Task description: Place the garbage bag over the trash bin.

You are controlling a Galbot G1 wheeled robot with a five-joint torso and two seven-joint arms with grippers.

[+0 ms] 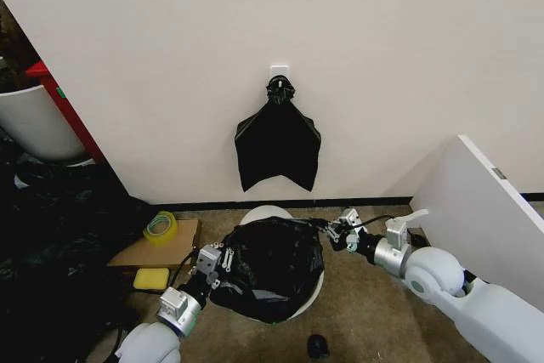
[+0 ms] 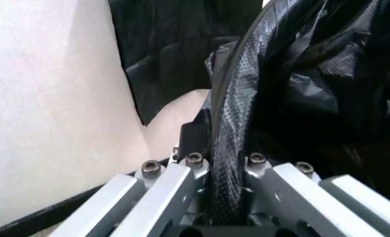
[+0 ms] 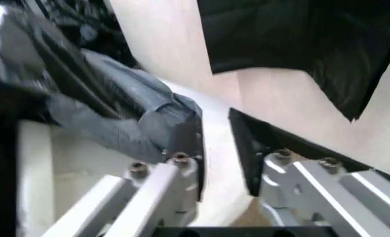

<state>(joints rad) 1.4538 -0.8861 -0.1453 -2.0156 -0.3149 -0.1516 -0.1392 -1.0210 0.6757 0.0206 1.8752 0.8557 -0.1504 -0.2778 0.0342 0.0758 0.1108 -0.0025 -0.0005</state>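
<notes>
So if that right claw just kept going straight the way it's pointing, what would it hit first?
Probably the garbage bag draped over the trash bin: the right gripper, open, points at it from beside its edge, though depth is unclear.

Yellow tape roll [image 1: 160, 227], probably sponge [image 1: 151, 278]

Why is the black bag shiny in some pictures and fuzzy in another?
Left wrist view: light glints off the crinkly garbage bag, pinched sharp and close in the left gripper. Right wrist view: the bag's grey folds look smeared and soft beside the right gripper, jaws apart. Head view: the bag's top shows pale sheen over the trash bin; the left corner is dark.
</notes>
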